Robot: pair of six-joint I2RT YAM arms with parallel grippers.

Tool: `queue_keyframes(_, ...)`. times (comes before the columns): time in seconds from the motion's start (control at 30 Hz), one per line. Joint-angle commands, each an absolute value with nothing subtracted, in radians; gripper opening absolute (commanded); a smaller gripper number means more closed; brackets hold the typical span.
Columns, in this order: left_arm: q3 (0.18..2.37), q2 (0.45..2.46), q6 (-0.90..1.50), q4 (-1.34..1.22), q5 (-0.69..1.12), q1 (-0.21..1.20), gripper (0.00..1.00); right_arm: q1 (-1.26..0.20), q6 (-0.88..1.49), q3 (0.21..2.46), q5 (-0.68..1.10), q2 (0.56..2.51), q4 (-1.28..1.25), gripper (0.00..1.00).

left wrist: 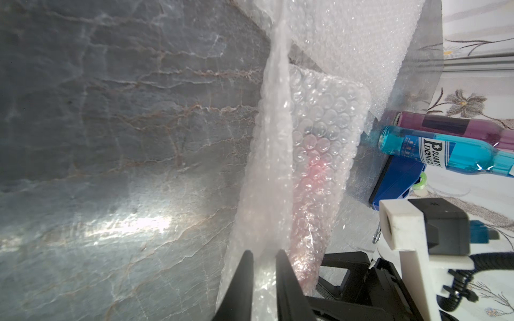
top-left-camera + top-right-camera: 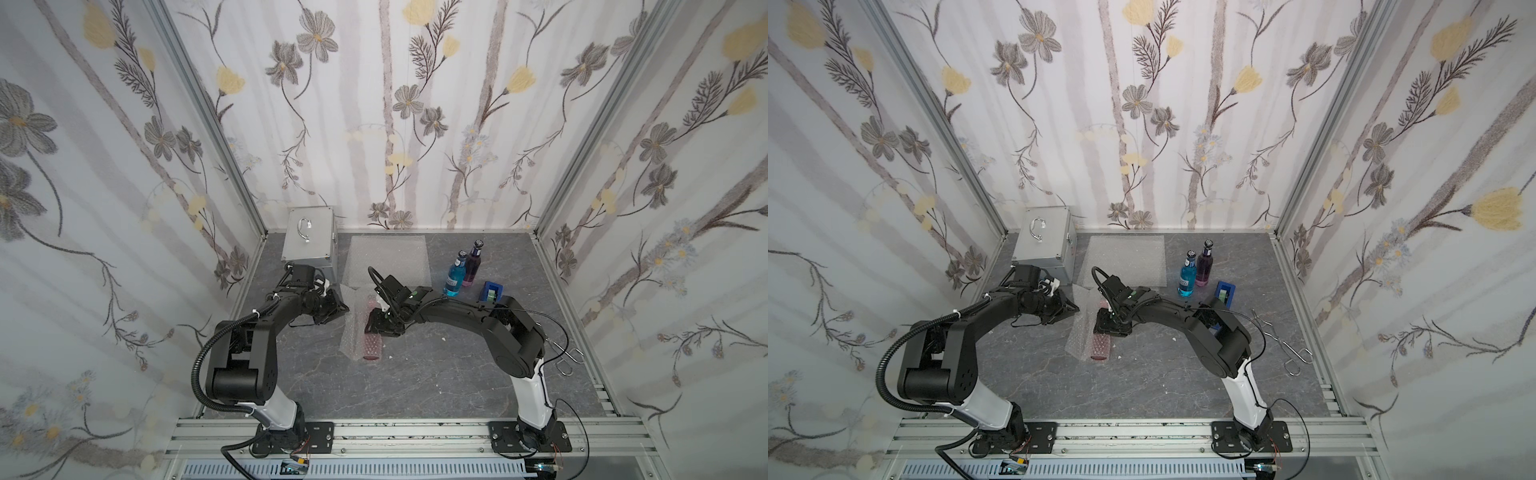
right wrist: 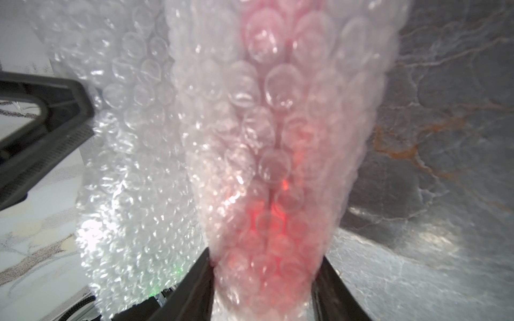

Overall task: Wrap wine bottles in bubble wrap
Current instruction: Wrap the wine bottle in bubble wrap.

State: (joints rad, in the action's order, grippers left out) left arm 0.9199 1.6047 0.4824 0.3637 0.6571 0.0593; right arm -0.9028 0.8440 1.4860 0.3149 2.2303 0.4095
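Red bottle (image 2: 371, 348) lies flat on the tabletop (image 2: 436, 374) approx. midway btw the two arms. Its long axis runs near-to-far: base toward the robot, neck toward the back wall. The bubble wrap (image 2: 352, 328) is partly round it, w/ the loose side spilling off toward the left arm. Right hand (image 3: 265, 257) is clamped across the bottle's body through the wrap, one finger each side, so its grip sits crosswise to the axis; the base end pokes out below it in both top views. Left hand (image 1: 263, 266) is just beside the bottle on the flap side, fingers (image 1: 246, 278) drawn nearly together on a raised fold of wrap, which looks pinched. Key relation: flap is on the left hand's side and the bottle is just beyond it, so prob. the pull goes up and over, square to the axis, toward the right arm, while the right hand pins or rolls the bottle. Risk: the right hand's fingers sit in the flap's path. Blue bottle (image 2: 455, 276) and purple bottle (image 2: 471, 266) stand upright, close together, far-right, not yet wrapped; spare sheet (image 2: 388, 257) lies flat further back.
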Motion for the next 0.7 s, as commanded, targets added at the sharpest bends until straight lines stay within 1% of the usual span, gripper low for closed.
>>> queue_keyframes(0.0,0.927,1.610,0.492,0.359,0.666,0.063,0.11,-0.904,0.841,1.485,0.284,2.246,0.429,0.50)
queue_keyframes(0.13,0.929,1.600,0.492,0.359,0.676,0.064,0.00,-0.904,0.841,1.485,0.284,2.245,0.430,0.50)
queue_keyframes(0.37,0.931,1.579,0.503,0.333,0.735,0.071,0.00,-0.904,0.841,1.485,0.285,2.249,0.428,0.49)
queue_keyframes(0.57,0.939,1.589,0.520,0.287,0.804,0.112,0.00,-0.904,0.839,1.487,0.291,2.252,0.427,0.49)
queue_keyframes(0.67,0.953,1.603,0.532,0.284,0.824,0.128,0.00,-0.904,0.839,1.486,0.291,2.252,0.426,0.53)
